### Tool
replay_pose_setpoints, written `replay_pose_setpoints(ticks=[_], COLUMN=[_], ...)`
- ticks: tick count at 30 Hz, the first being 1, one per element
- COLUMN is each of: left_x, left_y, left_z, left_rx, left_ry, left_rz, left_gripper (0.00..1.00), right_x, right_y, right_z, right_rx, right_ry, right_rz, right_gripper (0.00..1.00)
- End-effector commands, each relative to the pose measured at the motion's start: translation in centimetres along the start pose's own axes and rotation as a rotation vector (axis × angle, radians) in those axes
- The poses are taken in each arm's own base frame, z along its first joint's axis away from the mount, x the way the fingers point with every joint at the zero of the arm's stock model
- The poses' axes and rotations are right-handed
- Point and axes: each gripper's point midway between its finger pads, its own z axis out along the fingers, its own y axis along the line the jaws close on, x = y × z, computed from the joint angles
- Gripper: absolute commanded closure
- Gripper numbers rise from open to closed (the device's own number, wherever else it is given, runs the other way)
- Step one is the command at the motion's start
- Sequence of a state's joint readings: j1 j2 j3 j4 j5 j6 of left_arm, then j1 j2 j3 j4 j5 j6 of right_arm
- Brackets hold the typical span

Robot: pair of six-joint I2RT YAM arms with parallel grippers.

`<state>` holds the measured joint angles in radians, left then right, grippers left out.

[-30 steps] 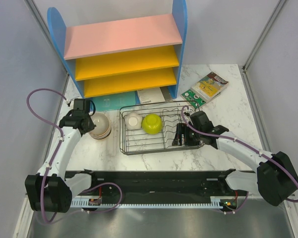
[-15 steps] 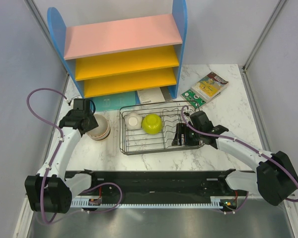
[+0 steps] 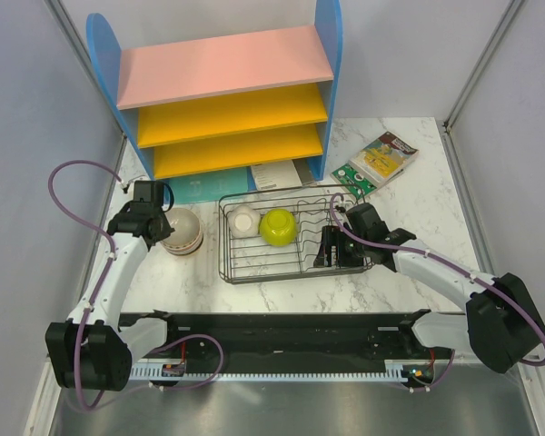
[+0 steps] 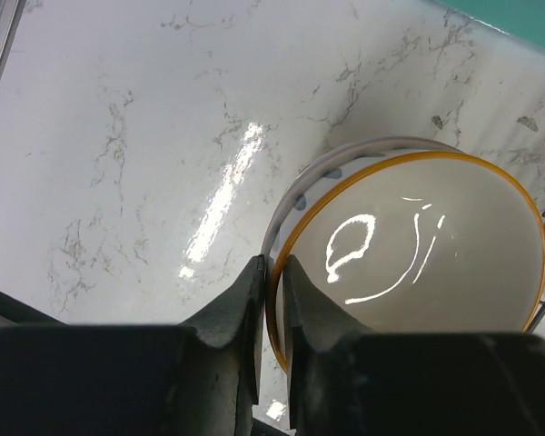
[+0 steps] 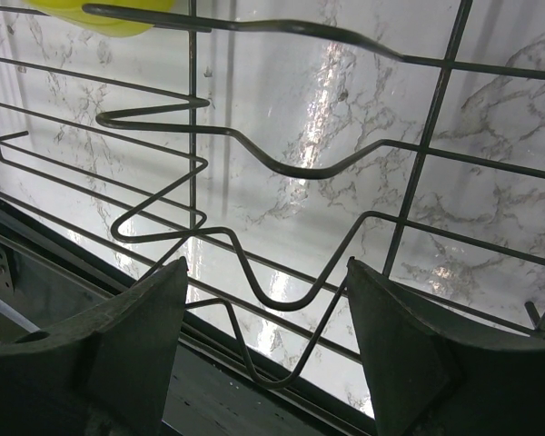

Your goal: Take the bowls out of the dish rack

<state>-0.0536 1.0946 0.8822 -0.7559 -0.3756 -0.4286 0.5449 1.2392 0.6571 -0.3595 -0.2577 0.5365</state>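
wire prongs (image 5: 200, 173) under right pincer (image 5: 265, 277), shelf (image 3: 227, 100) behind

From six o'clock the top camera looks steeply down. The left wrist camera sits close over a cream orange-rimmed bowl (image 4: 418, 245), the right close over the black wire dish rack (image 3: 295, 247); the top view holds both.
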Motion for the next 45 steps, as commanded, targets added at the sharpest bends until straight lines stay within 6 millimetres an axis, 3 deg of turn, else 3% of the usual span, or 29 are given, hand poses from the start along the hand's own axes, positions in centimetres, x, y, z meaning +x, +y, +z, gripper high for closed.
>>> replay_pose_setpoints(ticks=[1,5,11,12,18,22,33,34,35,36,37,45], left_x=[-1.23,-1.14,-0.87,-0.76,-0.85,-0.93,-0.72,-0.76,-0.79,-0.93,-0.87,-1.27], left_y=[0.04,0.04,0.4,0.48,0.44,0.56,0.8,0.77,0.82,0.82,0.85,0.77], left_z=[-0.31,-0.29,-0.36,-0.34,-0.43,-0.38,-0.28,-0.31,-0.31,-0.39,-0.4,-0.74], left_rx=[-0.002,-0.004,-0.02,-0.023,-0.02,-0.029,-0.043,-0.041,-0.044,-0.044,-0.045,-0.037], left_ry=[-0.05,-0.042,-0.03,-0.027,-0.029,-0.031,-0.026,-0.027,-0.028,-0.032,-0.029,-0.041], left_rz=[-0.004,-0.001,0.012,0.014,0.013,0.012,0.01,0.011,0.011,0.01,0.011,0.008], left_gripper=[0.82,0.8,0.54,0.45,0.42,0.45,0.69,0.74,0.88,0.96,0.98,0.98], right_x=[0.36,0.36,0.38,0.42,0.55,0.65,0.65,0.63,0.62,0.71,0.73,0.75], right_y=[0.07,0.07,0.13,0.14,0.07,0.02,0.06,0.05,0.03,-0.03,-0.07,-0.04], right_z=[0.07,0.06,0.1,0.12,0.1,0.07,0.17,0.16,0.17,0.18,0.17,0.1], right_rx=[-0.01,-0.011,-0.016,-0.017,-0.018,-0.017,-0.017,-0.018,-0.017,-0.015,-0.014,-0.015], right_ry=[0.013,0.012,0.009,0.01,0.009,0.01,0.011,0.011,0.01,0.013,0.012,0.011], right_rz=[0.005,0.005,0.008,0.01,0.011,0.011,0.016,0.018,0.016,0.017,0.017,0.023], right_gripper=[0.22,0.22,0.22,0.22,0.22,0.22,0.22,0.22,0.22,0.22,0.22,0.22])
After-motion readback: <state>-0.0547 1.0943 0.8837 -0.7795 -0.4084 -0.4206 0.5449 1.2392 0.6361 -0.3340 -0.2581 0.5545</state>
